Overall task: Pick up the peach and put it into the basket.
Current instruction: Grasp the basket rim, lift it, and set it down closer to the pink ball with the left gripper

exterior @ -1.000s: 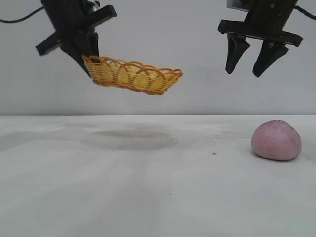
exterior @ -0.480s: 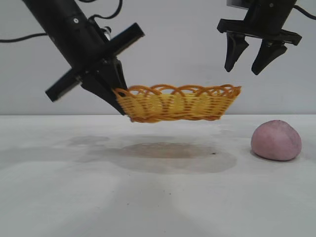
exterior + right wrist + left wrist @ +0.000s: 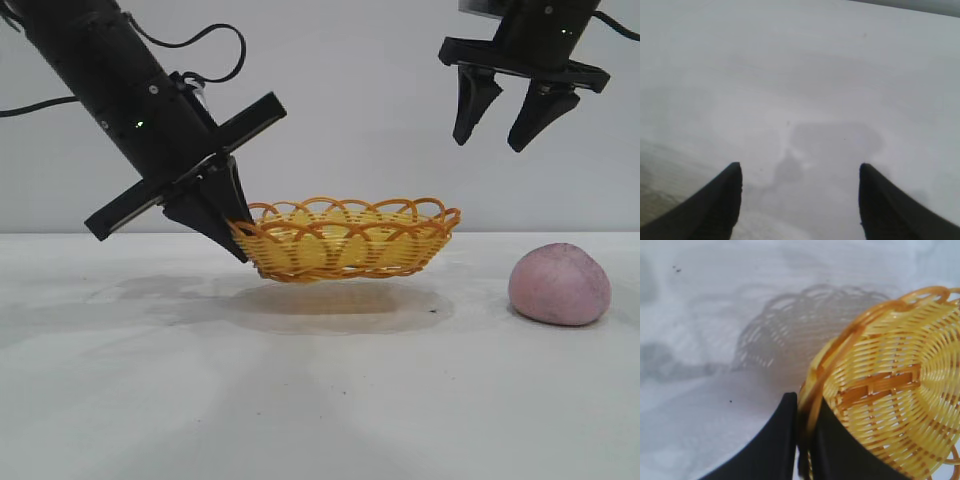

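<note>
I see the basket [image 3: 345, 238], a shallow oval of yellow-orange wicker with an open looped rim, hanging just above the table at mid-scene, nearly level and empty, pinched at its left rim. Its shadow falls right beneath it. The peach [image 3: 559, 284], a dull pink-mauve rounded lump, sits on the table to the right, apart from the basket.

peaches counted: one peach [image 3: 559, 284] | baskets counted: one basket [image 3: 345, 240] | claws counted: two, left claw [image 3: 232, 235], right claw [image 3: 499, 128]
</note>
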Robot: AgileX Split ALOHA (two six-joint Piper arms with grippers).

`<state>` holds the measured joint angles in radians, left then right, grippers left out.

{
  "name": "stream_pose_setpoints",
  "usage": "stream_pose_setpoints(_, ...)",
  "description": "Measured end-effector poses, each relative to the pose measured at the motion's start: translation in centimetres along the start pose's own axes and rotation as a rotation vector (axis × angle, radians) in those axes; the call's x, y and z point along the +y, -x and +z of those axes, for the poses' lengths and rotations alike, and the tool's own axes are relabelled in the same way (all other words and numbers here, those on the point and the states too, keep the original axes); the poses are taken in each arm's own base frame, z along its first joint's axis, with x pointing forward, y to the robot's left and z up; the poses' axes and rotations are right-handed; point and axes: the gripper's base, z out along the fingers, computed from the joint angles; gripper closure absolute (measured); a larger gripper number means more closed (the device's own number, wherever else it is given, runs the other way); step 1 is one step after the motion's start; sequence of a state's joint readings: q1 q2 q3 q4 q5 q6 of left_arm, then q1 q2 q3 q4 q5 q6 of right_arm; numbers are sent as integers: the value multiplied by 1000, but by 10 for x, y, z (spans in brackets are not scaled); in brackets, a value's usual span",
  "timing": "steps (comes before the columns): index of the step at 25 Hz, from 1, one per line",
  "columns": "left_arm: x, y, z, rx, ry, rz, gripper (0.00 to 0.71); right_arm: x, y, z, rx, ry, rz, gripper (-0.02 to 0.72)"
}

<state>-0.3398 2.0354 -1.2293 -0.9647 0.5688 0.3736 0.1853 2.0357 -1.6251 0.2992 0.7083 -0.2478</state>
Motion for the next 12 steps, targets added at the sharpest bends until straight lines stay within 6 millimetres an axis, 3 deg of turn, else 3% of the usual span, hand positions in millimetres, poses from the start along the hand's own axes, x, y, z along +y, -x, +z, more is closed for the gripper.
stream_pose_setpoints(3,5,-3,7,26,10,-15,710,0,0,0,-1,3,3,277)
stream_pose_setpoints(4,6,-4,9,36,10,-27,655,0,0,0,-1,3,3,277)
stream_pose_setpoints(6,8,-6,13,59,9,-59,655,0,0,0,-1,3,3,277)
stream_pose_setpoints(12,8,-8,14,78,0,-112,285,1,-1,0,12,7,4,277)
